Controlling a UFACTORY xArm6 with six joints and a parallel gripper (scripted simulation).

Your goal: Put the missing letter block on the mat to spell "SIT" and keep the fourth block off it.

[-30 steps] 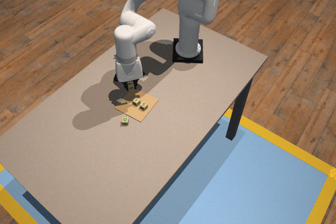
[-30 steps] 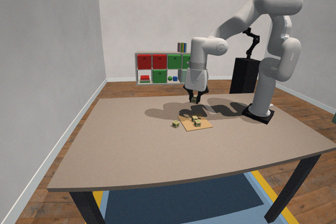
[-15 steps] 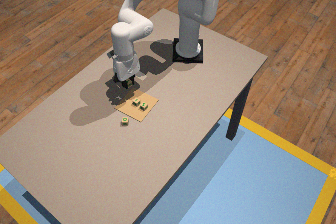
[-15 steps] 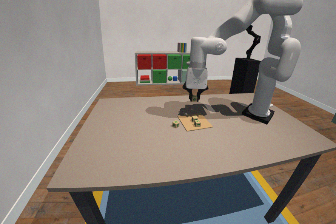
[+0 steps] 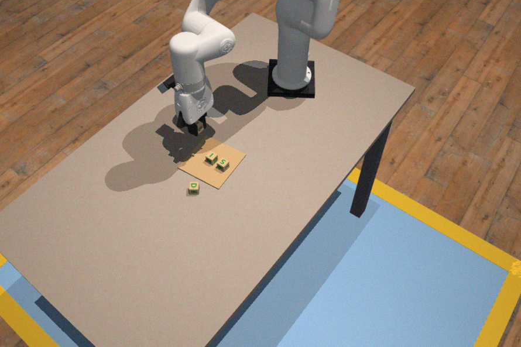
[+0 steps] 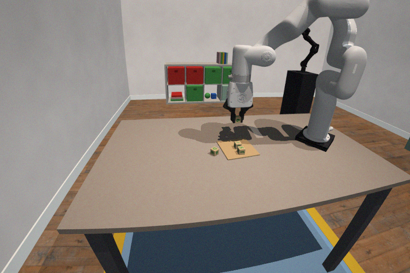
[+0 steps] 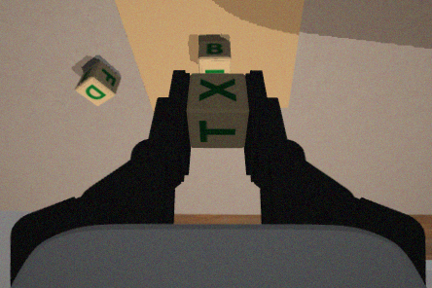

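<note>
My gripper (image 7: 217,93) is shut on a wooden block (image 7: 217,110) that shows green T and X faces in the wrist view. It hangs above the table just beyond the mat's far edge, seen in the top view (image 5: 198,126) and the exterior view (image 6: 237,118). The tan mat (image 5: 215,164) carries the I block (image 5: 211,158) and the S block (image 5: 222,164) side by side. In the wrist view one mat block (image 7: 213,53) shows a B side face; the other is hidden behind my held block. A block with D on top (image 5: 193,188) lies on the table off the mat.
The robot base (image 5: 291,84) stands at the table's far side. The arm's shadow falls on the table beyond the mat. A shelf with coloured bins (image 6: 198,83) and a black stand (image 6: 299,91) are beyond the table.
</note>
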